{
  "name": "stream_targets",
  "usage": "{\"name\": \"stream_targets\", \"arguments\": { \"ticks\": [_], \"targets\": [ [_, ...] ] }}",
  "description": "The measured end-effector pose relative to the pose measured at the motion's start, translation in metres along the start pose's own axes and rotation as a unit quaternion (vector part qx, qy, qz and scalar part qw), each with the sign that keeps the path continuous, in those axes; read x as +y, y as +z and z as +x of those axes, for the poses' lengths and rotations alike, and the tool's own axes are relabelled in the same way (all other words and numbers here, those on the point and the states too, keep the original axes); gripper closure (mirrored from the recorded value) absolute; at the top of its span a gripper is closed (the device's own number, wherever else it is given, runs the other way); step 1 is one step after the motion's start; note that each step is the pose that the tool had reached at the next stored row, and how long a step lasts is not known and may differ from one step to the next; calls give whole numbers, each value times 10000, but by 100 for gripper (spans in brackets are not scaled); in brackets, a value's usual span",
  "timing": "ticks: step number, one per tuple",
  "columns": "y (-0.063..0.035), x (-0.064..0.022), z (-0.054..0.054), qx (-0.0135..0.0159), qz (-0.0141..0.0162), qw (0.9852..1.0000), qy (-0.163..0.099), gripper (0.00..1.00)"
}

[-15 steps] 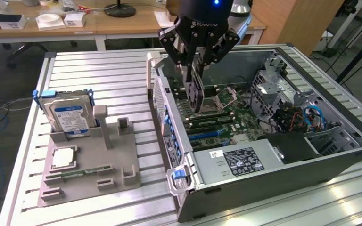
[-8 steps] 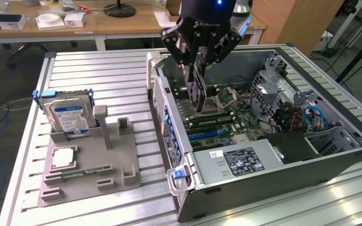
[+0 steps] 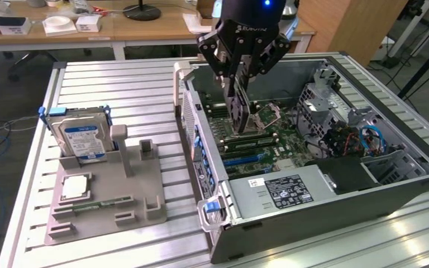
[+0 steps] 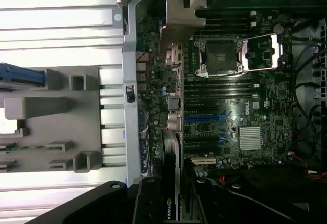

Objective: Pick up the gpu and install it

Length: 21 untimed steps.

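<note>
Currently the gpu [image 3: 237,111] is pinched by the gripper [image 3: 238,75] over the motherboard [image 3: 274,137] for installing; alignment with the expansion slots [image 3: 243,161] is judged needed.

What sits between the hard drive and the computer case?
In the exterior view: a tall post and a short post of the grey holder, then bare table slats.

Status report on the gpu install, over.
Gripper shut on gpu. Card upright inside open case, low over motherboard. Seated or not: cannot tell. Cpu socket close beside it.
</note>
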<state>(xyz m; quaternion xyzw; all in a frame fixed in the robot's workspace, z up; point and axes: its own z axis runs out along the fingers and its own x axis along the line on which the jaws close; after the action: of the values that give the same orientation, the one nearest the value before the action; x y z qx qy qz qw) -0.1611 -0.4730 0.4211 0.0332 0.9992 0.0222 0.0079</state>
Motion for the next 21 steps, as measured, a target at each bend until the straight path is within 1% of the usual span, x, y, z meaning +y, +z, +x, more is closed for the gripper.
{"name": "stream_targets", "arguments": {
  "ticks": [21],
  "targets": [
    [1, 6, -91, 0, 0, 10000, 0, 74]
  ]
}}
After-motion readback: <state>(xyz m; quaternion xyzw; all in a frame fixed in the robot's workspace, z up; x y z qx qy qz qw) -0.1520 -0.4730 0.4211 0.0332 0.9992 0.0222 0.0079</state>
